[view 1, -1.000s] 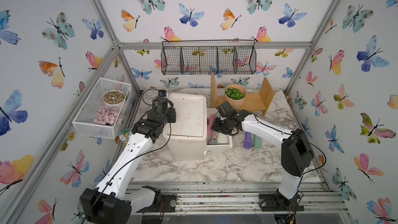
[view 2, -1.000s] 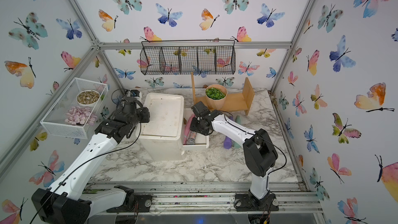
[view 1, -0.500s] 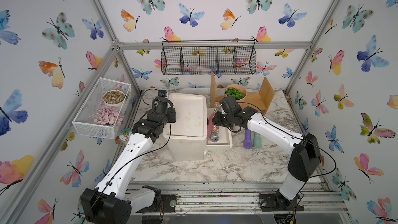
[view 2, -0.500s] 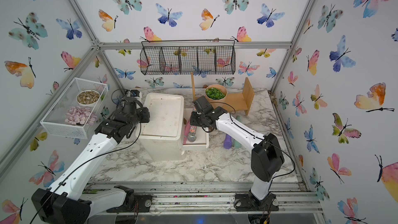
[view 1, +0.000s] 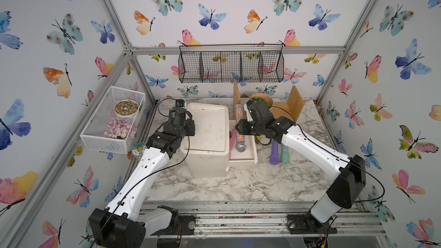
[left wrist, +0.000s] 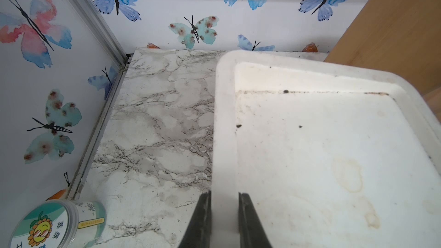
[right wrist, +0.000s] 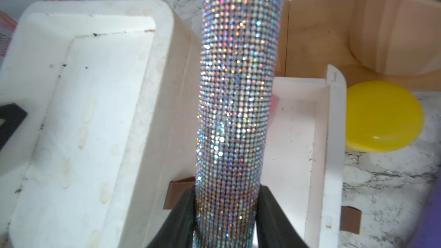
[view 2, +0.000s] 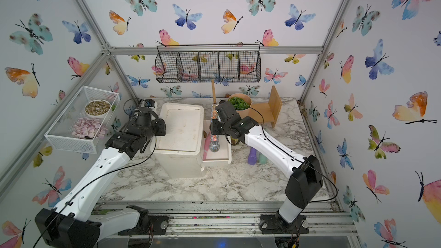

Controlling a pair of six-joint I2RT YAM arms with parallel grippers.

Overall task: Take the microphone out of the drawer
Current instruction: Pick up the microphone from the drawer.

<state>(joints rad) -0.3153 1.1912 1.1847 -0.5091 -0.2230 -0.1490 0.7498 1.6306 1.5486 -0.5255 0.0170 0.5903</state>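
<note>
Marble surface point(view 1: 238, 187) up front, and the right end effector point(view 1: 239, 128) is grasping the glittery microphone point(right wrist: 236, 91) mid-handle, holding it over the open drawer point(view 1: 249, 155). Its mesh head sits on the near side of the fingers, the handle on the far side. Below the grip, a pink object point(view 1: 232, 144) lies in the drawer. Over on the left, the left end effector point(left wrist: 224, 201) is clenched on the white cabinet point(view 1: 207, 134) rim.

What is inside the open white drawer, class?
A pink object lies in the drawer. The glittery microphone, held by the right gripper, slants over it and hides part of the floor; whether its head touches the drawer cannot be told.
</note>
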